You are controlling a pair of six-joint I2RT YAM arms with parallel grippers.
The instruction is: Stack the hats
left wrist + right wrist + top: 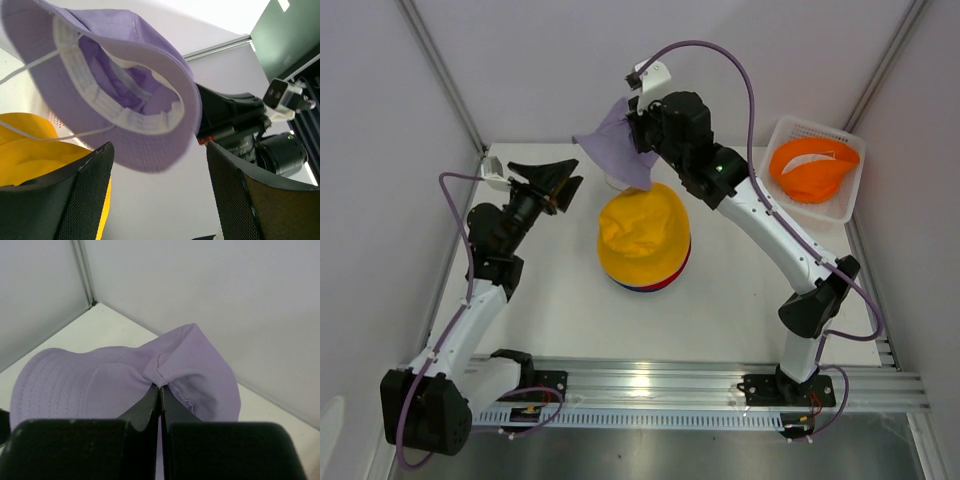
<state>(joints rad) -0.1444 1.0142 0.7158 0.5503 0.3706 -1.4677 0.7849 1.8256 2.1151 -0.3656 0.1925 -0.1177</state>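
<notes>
A stack of hats stands mid-table with the yellow hat point(643, 236) on top; red and navy brims point(672, 275) peek out under it. My right gripper point(638, 128) is shut on the crown of the lavender hat point(619, 152) and holds it in the air behind the stack; the pinched fabric shows in the right wrist view point(165, 371). My left gripper point(560, 180) is open and empty, left of the stack, looking up into the lavender hat point(125, 90) with the yellow hat point(30, 150) beside it. The orange hat point(812, 168) lies in the basket. The teal hat is hidden.
The white lattice basket point(782, 132) stands at the back right. Grey walls close the back and both sides. A metal rail point(700, 385) runs along the near edge with both arm bases.
</notes>
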